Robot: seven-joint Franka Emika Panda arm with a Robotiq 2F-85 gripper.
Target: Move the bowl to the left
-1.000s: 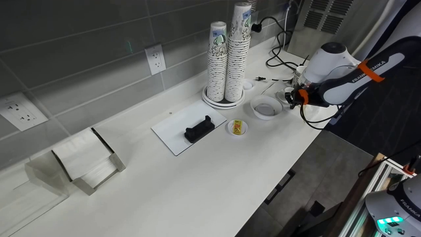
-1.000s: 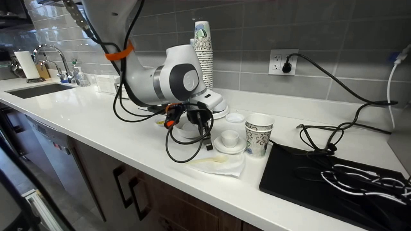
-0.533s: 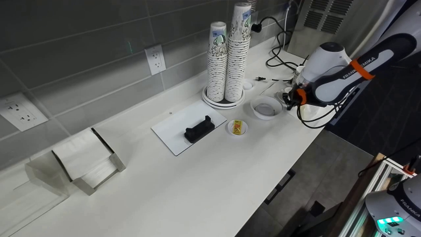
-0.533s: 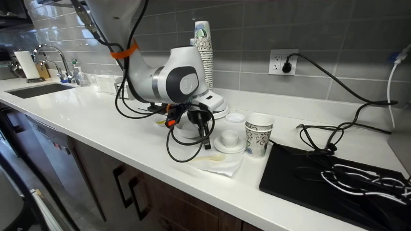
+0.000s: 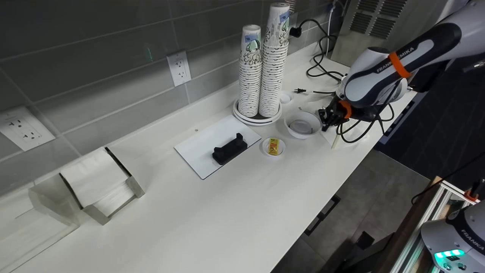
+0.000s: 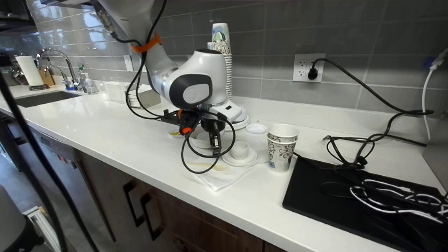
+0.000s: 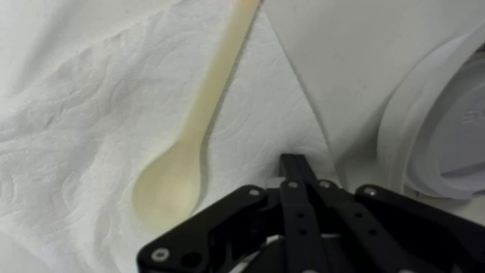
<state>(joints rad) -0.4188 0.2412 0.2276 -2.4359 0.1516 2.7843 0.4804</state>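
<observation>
The white bowl (image 5: 302,129) with its greyish centre stands on the counter in an exterior view. It is partly hidden behind my gripper in an exterior view (image 6: 200,140). In the wrist view the bowl (image 7: 396,132) is at the right edge, cut off by the frame. My gripper (image 7: 292,156) is shut, its fingertips together and pressed down on a white napkin (image 7: 261,98). The fingertips are beside the bowl, with a narrow strip of counter between. In both exterior views the gripper (image 5: 323,124) (image 6: 216,151) is low beside the bowl.
A pale spoon (image 7: 170,182) lies on the napkin. A small white cup (image 6: 239,150) on a saucer (image 6: 241,163) stands close to the gripper. Paper cups (image 6: 281,154) and tall cup stacks (image 5: 250,87) are nearby. A small dish (image 5: 282,150) holds a yellow packet (image 5: 273,146).
My gripper has moved toward the bowl. The bowl has shifted slightly left. The napkin, the spoon, and the cup on its saucer have also shifted left.
</observation>
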